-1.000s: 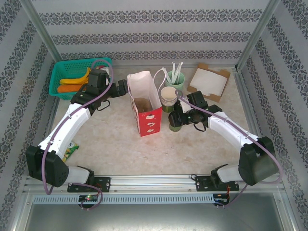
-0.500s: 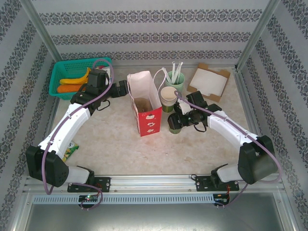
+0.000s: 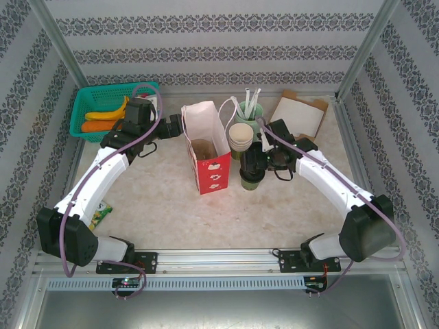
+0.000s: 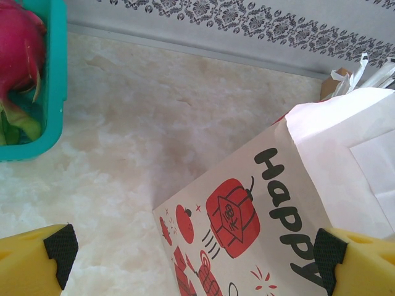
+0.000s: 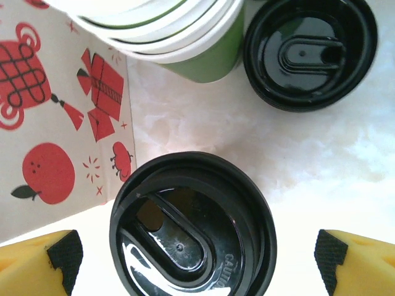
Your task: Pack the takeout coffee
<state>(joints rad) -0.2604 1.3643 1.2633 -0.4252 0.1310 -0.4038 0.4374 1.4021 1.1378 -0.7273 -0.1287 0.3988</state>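
The takeout coffee [image 3: 251, 181], a short green cup with a black lid [image 5: 191, 228], stands upright on the table just right of the paper bag [image 3: 206, 147]. My right gripper [image 3: 252, 162] hovers over it, open, and the lid lies between the fingertips [image 5: 62, 254] without touching them. My left gripper [image 3: 173, 127] is open at the bag's left side. In the left wrist view the printed bag wall [image 4: 278, 203] runs between the fingers, and the right pad [image 4: 330, 262] is at or against the paper.
A stack of lidless paper cups [image 5: 166, 31] and a loose black lid [image 5: 308, 52] sit just behind the coffee. A mint cup with straws [image 3: 248, 113] and a white box [image 3: 298, 116] stand at the back. The teal fruit basket [image 3: 110, 110] is at back left.
My right gripper has opened a little wider, risen slightly and turned a little. The coffee has stayed in place. The left arm has not moved.
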